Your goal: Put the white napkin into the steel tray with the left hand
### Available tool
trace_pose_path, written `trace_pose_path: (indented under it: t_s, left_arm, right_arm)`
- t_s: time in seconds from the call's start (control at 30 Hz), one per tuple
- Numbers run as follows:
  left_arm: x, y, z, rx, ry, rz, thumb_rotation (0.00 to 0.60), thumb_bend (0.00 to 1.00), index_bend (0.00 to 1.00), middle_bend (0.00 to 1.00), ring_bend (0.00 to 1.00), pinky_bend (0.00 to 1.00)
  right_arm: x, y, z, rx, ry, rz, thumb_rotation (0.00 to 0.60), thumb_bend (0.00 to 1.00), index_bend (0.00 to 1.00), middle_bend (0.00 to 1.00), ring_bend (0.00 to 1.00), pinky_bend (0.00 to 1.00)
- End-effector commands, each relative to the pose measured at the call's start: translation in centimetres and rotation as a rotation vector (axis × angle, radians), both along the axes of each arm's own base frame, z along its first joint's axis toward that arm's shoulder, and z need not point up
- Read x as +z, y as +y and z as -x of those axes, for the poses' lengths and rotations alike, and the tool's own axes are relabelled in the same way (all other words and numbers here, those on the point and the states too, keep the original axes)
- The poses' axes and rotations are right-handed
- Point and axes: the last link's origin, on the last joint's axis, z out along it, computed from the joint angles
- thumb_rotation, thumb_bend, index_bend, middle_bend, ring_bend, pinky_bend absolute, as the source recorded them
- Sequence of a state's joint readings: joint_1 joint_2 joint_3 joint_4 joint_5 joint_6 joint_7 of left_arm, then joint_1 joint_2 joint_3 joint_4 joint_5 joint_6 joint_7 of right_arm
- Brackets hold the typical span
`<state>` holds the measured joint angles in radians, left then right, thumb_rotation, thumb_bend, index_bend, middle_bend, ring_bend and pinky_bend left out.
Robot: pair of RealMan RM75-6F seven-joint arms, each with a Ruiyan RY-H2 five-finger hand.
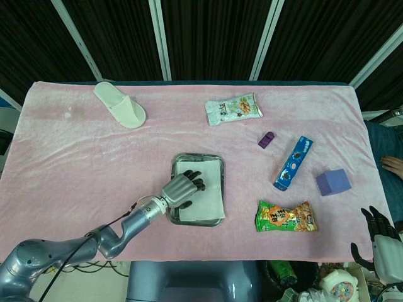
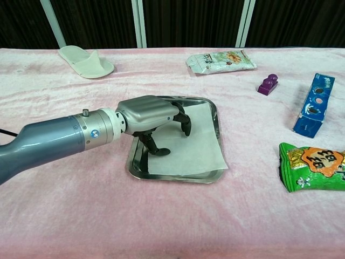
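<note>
The steel tray (image 1: 197,156) (image 2: 214,114) sits at the table's middle front. The white napkin (image 1: 210,187) (image 2: 194,147) lies flat inside it, its near right corner resting over the tray's rim. My left hand (image 1: 180,191) (image 2: 152,114) reaches in from the tray's left side, fingers arched, with fingertips and thumb pressing down on the napkin's left part. The napkin is not bunched or pinched. My right hand (image 1: 380,240) hangs at the lower right, off the table, fingers apart and holding nothing; only the head view shows it.
On the pink cloth lie a white slipper (image 1: 119,104) back left, a snack pouch (image 1: 233,109), a small purple piece (image 1: 267,139), a blue box (image 1: 293,162), a purple cube (image 1: 332,182) and a green-orange chip bag (image 1: 285,216) just right of the tray.
</note>
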<state>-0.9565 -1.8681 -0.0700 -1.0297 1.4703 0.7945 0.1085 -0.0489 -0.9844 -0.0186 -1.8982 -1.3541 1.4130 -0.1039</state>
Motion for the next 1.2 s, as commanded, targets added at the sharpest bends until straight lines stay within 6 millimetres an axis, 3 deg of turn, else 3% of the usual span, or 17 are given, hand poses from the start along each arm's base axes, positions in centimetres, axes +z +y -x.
trace_pose_path:
  t_s: [0.03,0.57,1.2]
  left_arm:
    - [0.3,0.5,0.2,-0.018,-0.004,-0.003,0.600,0.21,0.31,0.29,0.09,0.18]
    - [0.4,2.0,-0.1,-0.117,-0.014,-0.011,0.600,0.21,0.31,0.29,0.09,0.17]
    - [0.0,2.2,0.3,-0.184,0.029,0.011,0.600,0.21,0.30,0.29,0.09,0.17]
  right_arm:
    - [0.0,0.0,0.0,-0.001,0.000,0.001,0.600,0.36,0.00,0.00,0.06,0.16]
    - [-0.1,0.0,0.0,-0.008,-0.007,-0.001,0.600,0.36,0.00,0.00,0.06,0.16]
    - [-0.1,0.0,0.0,-0.015,-0.014,-0.005,0.600,0.36,0.00,0.00,0.06,0.16]
